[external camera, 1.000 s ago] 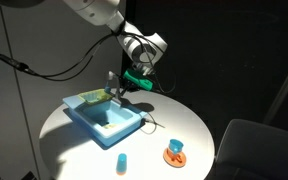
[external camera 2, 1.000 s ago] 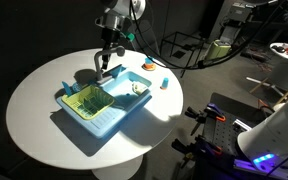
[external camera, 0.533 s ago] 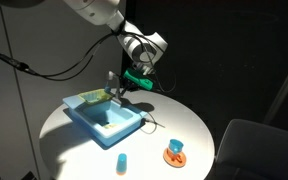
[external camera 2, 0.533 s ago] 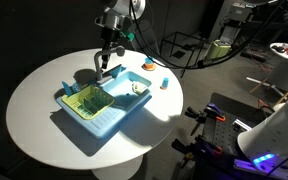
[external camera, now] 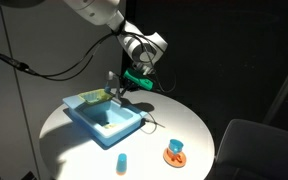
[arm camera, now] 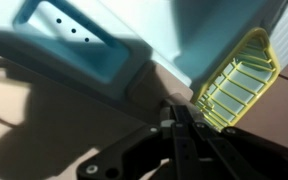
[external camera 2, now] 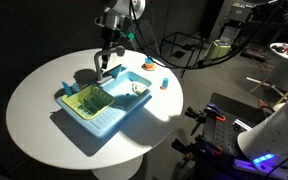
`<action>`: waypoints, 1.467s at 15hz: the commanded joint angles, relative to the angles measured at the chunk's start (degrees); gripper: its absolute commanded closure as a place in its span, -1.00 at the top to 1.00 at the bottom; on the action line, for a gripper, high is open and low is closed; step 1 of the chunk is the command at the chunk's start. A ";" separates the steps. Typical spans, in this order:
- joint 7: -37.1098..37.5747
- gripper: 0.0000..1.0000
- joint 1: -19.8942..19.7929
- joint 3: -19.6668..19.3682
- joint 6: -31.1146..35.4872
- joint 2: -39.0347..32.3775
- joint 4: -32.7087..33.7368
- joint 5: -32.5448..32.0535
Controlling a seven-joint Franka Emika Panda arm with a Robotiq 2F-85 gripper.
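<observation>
Hovering just beside the rim of the light blue plastic sink tray (external camera 2: 104,126), the black gripper (external camera 2: 103,68) is seen clenched, fingertips half lost in shadow, above a round white table (external camera 2: 34,100) in a dark room.

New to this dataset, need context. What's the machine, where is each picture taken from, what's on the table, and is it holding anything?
It is a single robot arm ending in a two-finger gripper. Two pictures come from cameras standing off the robot at different spots around the round table. The third comes from a camera on the wrist, looking past the fingers. On the table sits a blue tub with a yellow rack in it and a grey tap at its back edge. Beside it lie a small blue cup and an orange-and-blue piece. The gripper is shut, close to the tap; nothing shows between its fingers.
</observation>
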State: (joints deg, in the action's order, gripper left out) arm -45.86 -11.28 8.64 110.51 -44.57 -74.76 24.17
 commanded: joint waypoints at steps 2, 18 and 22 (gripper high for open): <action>0.32 -1.00 -0.42 0.65 -0.38 -1.79 3.28 0.08; 1.42 -0.02 -0.53 0.22 0.01 -2.91 5.31 -0.65; 1.13 0.62 -1.27 -0.14 0.73 -1.29 2.73 -0.57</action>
State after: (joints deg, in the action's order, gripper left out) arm -45.43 -11.71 8.46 110.51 -47.54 -70.02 24.14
